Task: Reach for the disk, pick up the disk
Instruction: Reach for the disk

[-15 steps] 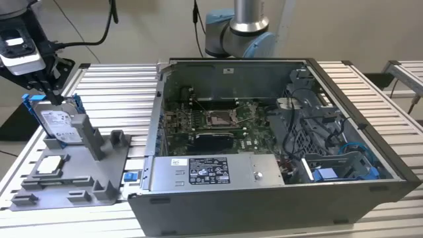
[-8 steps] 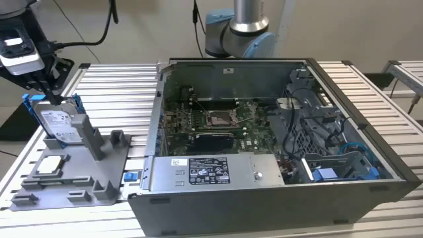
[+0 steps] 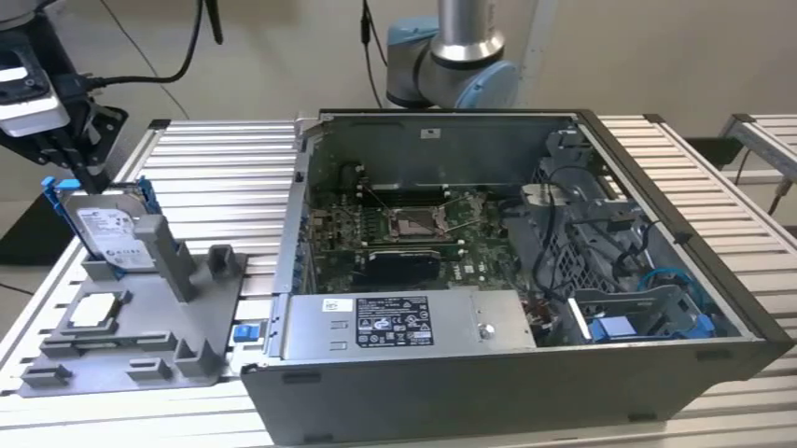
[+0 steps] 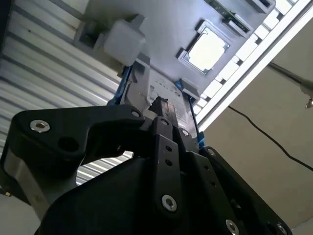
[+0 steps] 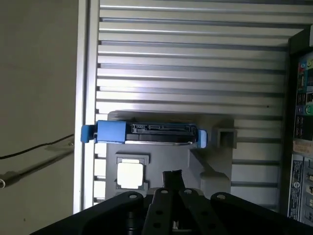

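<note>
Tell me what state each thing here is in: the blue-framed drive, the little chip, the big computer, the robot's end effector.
disk: standing upright on edge in the grey holder.
chip: lying flat in the holder's recess.
computer case: open, insides exposed.
end effector: close over the disk's top edge.
</note>
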You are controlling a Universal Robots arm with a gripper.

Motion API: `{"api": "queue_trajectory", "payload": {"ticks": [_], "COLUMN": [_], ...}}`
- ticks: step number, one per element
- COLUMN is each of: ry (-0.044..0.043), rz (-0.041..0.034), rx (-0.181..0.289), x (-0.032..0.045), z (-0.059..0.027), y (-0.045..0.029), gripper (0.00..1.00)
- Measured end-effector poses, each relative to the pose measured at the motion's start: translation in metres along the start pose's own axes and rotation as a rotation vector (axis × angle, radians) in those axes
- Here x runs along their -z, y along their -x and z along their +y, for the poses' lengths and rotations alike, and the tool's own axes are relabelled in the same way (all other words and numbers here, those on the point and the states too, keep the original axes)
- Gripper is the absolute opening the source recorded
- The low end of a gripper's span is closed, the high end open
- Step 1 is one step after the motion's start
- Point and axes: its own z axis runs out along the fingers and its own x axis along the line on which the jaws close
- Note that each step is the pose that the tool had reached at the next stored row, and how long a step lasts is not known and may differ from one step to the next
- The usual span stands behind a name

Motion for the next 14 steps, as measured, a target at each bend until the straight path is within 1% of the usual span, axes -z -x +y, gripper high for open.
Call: {"api": "queue_trajectory", "payload": {"ticks": [5,9,12,14], "ry": [0.0001,-0.0001,0.0000,0.0000], "rz": [-0.0001,0.0001,-0.0001,-0.0001], "rx": [0.000,0.000,0.000,0.000], "x": [-0.0009,-0.0016,-0.0020,-0.0022], "z": [0.0134,0.0227,0.0274,0.0287], "y": [-0.0168,-0.0283,-0.0357,-0.0402], "gripper": [0.00,0.00,0.00,0.00]}}
